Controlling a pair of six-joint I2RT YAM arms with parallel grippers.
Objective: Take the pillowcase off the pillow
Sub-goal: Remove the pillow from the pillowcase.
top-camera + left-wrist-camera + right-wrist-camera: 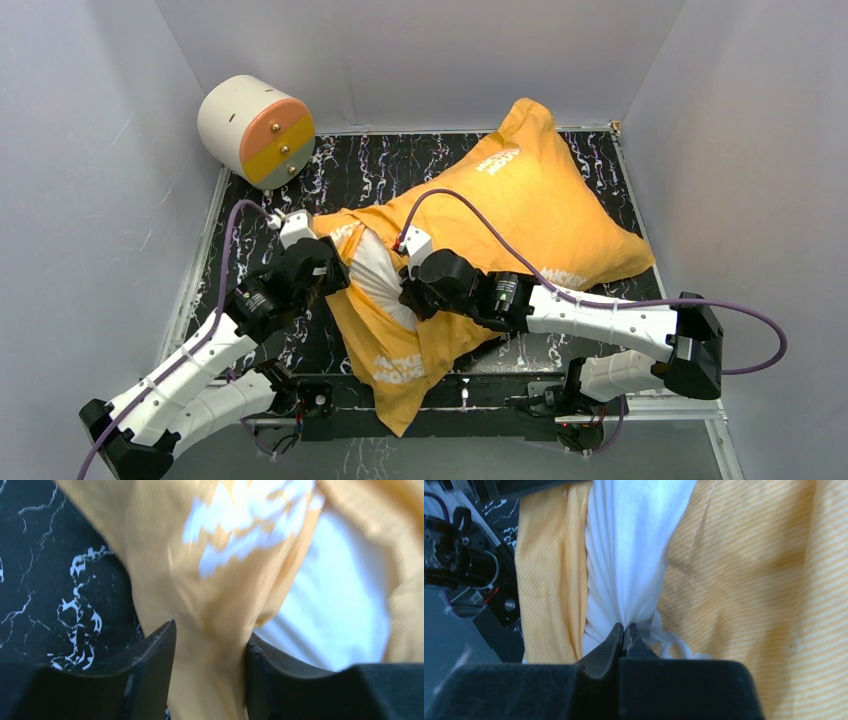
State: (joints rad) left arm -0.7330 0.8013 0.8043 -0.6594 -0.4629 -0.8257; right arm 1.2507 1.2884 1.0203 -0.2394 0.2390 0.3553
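So the pillowcase (540, 210) lies orange-yellow side up on the black marbled table (400, 165). Its long axis runs diagonally from the near edge between the arm bases up to the far right corner, and the opening sits on its left side toward the near end. The white pillow (378, 278) peeks out there. The left gripper (211, 630) is partly open around a bunched fold of yellow cloth. The right gripper (625, 627) is pinched tight on white pillow fabric just beside it. Both arms crowd over the opening. A cream cylinder (256, 130) sits well apart at the far left.
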